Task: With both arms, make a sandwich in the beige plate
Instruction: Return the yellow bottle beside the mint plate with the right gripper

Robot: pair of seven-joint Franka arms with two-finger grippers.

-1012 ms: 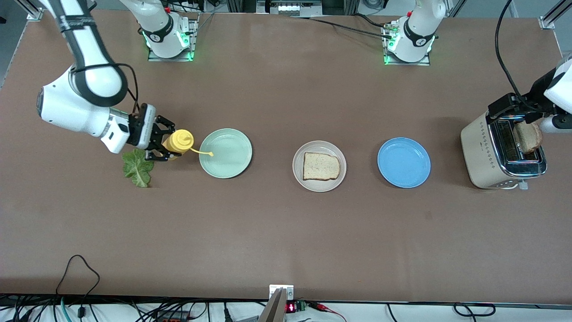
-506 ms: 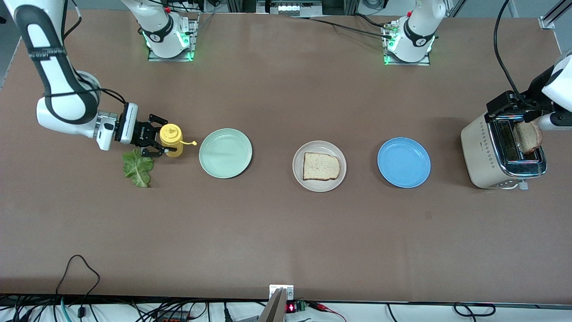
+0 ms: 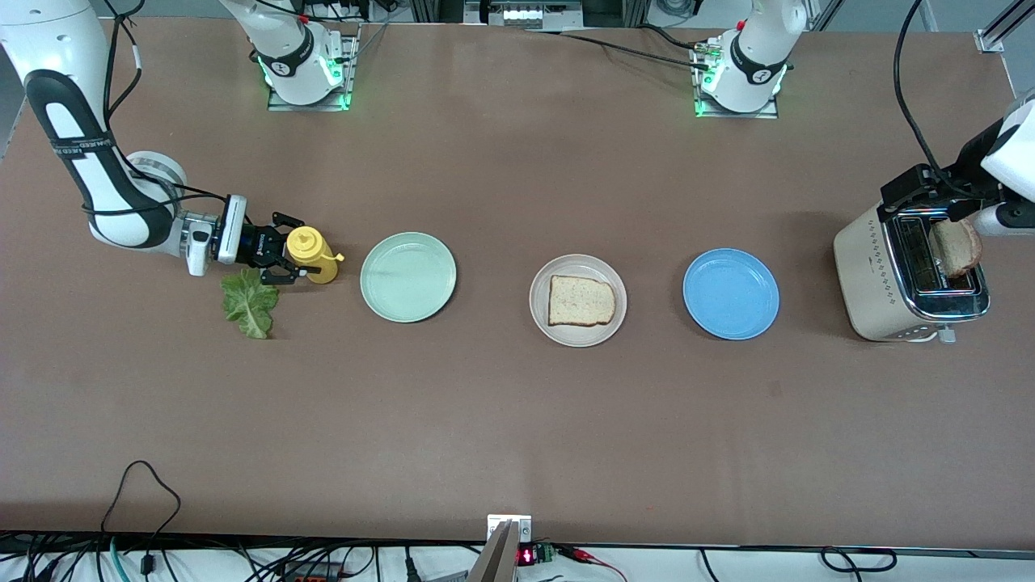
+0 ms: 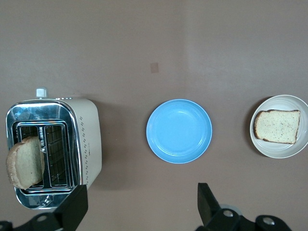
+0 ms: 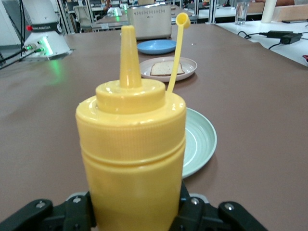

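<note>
A brown table (image 3: 517,420) with cables (image 3: 145,558) along its edge.

Both arms (image 3: 105,174) white, glossy, rounded links with black joint bands; small dark lettering on band. Loose black cables looped along links. Round white bases on metal plates, green lights glowing, red button on each. Black two-finger grippers: right gripper (image 3: 279,246), left gripper (image 4: 139,207).

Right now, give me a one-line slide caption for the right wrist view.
Right hand shut on the upright yellow mustard bottle, with mint-green plate and bread slice on beige plate ahead.
</note>
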